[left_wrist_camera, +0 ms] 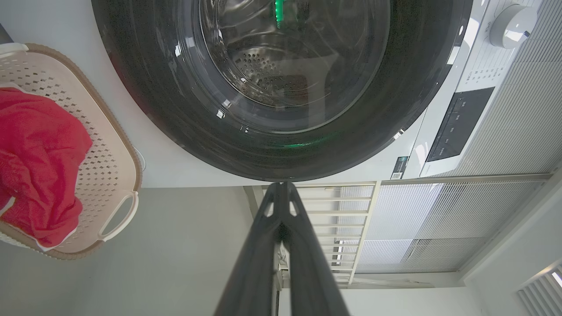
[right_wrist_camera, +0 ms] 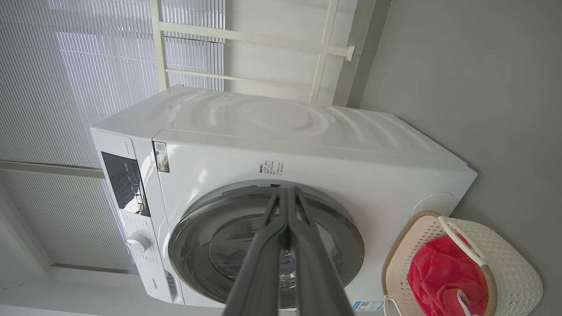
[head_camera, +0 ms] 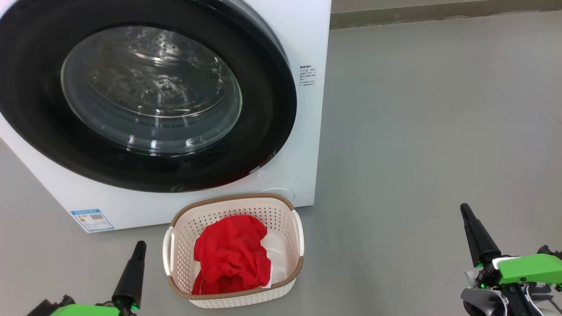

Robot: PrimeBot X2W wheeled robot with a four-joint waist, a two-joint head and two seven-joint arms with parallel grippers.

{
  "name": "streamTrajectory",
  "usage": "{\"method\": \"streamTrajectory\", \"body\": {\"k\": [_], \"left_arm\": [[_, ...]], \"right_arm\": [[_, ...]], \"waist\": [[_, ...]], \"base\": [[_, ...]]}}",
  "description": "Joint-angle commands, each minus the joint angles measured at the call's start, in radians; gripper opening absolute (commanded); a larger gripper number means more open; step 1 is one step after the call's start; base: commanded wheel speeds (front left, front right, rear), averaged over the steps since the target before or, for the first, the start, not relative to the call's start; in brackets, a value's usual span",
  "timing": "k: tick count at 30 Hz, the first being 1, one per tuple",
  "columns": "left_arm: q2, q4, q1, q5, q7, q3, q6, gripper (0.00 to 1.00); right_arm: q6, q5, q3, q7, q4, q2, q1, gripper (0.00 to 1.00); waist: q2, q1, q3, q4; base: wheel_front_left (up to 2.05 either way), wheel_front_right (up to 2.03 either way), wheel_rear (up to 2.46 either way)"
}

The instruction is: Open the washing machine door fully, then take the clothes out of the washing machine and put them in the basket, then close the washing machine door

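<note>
Washing machine door (head_camera: 145,96) sits shut, its glossy black rim flush against the front of the white washing machine (head_camera: 309,39); the perforated steel drum (left_wrist_camera: 263,74) shows through the glass bowl window in the left wrist view. The basket (head_camera: 281,210) stands on the grey floor (head_camera: 417,131) just in front of the machine's lower right corner, close to the front panel. The red clothes (head_camera: 230,254) lie bunched inside the basket, with a bit of white showing at their right edge (whether that is fabric or the basket's paper label, cannot tell). Left gripper (head_camera: 139,248) at lower left of the head view, just beside the basket's left handle, fingers pressed together tip to tip, nothing between them. Right gripper (head_camera: 466,213) at lower right, well apart from the basket, over bare floor, fingers likewise closed together and empty. Blue sticker (head_camera: 92,219) at the machine's lower left corner
</note>
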Motion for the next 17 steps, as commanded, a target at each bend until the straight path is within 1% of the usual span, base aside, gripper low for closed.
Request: {"method": "streamTrajectory", "body": {"k": [1, 17], "left_arm": [[0.015, -0.021, -0.039, -0.007, 0.004, 0.035, -0.007, 0.00], [0.015, -0.021, -0.039, -0.007, 0.004, 0.034, -0.007, 0.00]], "right_arm": [[-0.001, 0.004, 0.012, 0.006, -0.026, -0.011, -0.040, 0.00], [-0.001, 0.004, 0.012, 0.006, -0.026, -0.011, -0.040, 0.00]], "waist": [[0.0000, 0.0000, 0.000, 0.000], [0.0000, 0.0000, 0.000, 0.000]], "base": [[0.00, 0.00, 0.00], [0.00, 0.00, 0.00]]}}
